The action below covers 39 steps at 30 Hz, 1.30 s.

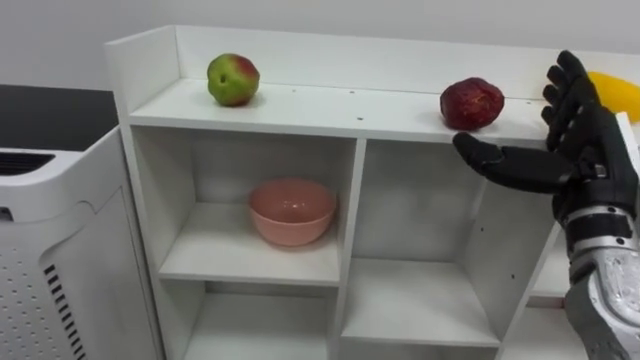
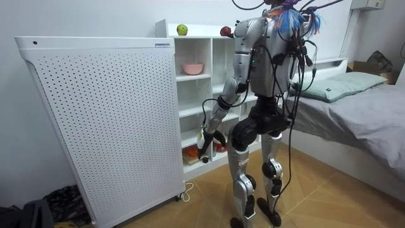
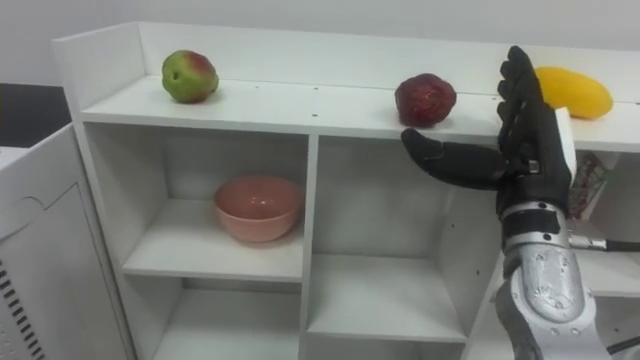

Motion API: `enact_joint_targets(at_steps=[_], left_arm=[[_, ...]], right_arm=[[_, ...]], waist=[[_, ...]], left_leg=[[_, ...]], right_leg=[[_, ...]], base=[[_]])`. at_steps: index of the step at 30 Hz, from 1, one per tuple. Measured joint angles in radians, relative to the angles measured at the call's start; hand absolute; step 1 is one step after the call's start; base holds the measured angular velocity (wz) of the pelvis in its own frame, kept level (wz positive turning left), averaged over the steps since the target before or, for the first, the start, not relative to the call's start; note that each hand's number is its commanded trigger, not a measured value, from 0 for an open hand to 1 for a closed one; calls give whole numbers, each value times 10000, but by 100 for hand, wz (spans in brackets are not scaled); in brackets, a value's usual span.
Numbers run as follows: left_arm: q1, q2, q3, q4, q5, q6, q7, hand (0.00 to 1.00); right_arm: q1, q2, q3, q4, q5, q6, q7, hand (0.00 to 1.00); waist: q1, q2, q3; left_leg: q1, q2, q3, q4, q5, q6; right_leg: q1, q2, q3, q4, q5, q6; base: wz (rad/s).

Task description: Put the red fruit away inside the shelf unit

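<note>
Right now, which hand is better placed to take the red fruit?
Right. The right hand is up at the top shelf, open, just beside the red fruit; the left hand hangs low, well below that shelf.

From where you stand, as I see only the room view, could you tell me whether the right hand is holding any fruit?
Observer: No, the right hand is open and empty, raised in front of the top shelf, beside the red fruit.
Operator: Thank you. Is anything up there hidden from me behind the robot?
Observer: Yes, a yellow mango lies on that same shelf, to the right of the red fruit.
</note>
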Motion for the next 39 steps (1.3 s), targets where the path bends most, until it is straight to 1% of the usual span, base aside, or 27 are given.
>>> enact_joint_targets(at_steps=[3,5,8,12,15,20,28,31,33,34,35,36,39], left_arm=[[-126,21,22,-7,-2,121,-91,0],[-190,47,22,-36,-1,182,-218,0],[-263,67,21,-49,-1,186,-379,0],[-318,94,14,-51,11,209,-471,0],[-356,155,9,-70,19,225,-611,0],[-372,199,8,-87,9,226,-686,0],[-514,251,-35,-85,-11,247,-823,0],[-563,265,-189,-86,-17,299,-870,0],[-585,265,-189,-84,-17,373,-873,0],[-592,266,-189,-80,-25,385,-873,0],[-602,267,-188,-74,-28,392,-873,0],[-617,266,-190,-62,-35,398,-874,0],[-634,266,-188,-64,-39,512,-893,0]], right_arm=[[-30,-132,0,0,-40,111,142,0],[-73,-148,0,1,-55,132,197,0],[-215,-224,0,109,-77,220,219,0],[-454,-241,3,301,-119,322,205,0],[-612,-243,18,392,-280,386,204,0],[-626,-270,22,393,-377,387,201,0],[-1175,-362,349,846,-371,529,322,0],[-1275,-474,639,911,-335,550,337,0],[-1283,-661,803,911,-366,567,579,0],[-1283,-679,819,911,-372,569,636,20],[-1283,-729,892,897,-386,586,687,42],[-1293,-764,906,889,-387,641,763,100],[-1380,-875,999,891,-511,895,1003,100]], waist=[[21,4,-2],[15,9,-6],[13,16,-11],[15,18,-36],[16,20,-37],[29,18,-37],[21,13,-38],[57,-3,-48],[100,-25,-60],[117,-30,-62],[153,-36,-63],[181,-45,-68],[197,-84,-84]], left_leg=[[-32,0,4,16,0,0],[-74,0,4,34,0,0],[-95,0,3,41,0,0],[-146,2,0,57,0,0],[-157,3,-2,58,4,0],[-158,4,-8,51,4,0],[-178,6,-3,51,4,0],[-174,8,-1,51,4,0],[-171,8,-1,47,4,0],[-171,7,-5,46,4,0],[-167,7,-11,45,4,0],[-167,7,-14,45,4,0],[-168,9,-37,54,4,0]], right_leg=[[-18,-1,-1,10,2,-3],[-47,0,-1,9,4,-7],[-67,0,-7,10,6,-10],[-114,0,-13,13,18,-25],[-128,0,-22,14,18,-25],[-129,-2,-29,12,18,-25],[-146,-3,-41,13,18,-25],[-150,-1,-41,13,18,-25],[-148,-3,-38,13,18,-25],[-149,-4,-38,13,18,-25],[-149,-6,-38,13,18,-25],[-151,-7,-36,15,18,-25],[-153,-6,-33,20,18,-25]], base=[[0],[0],[0],[0],[0],[0],[0],[0],[0],[0],[0],[0],[0]])
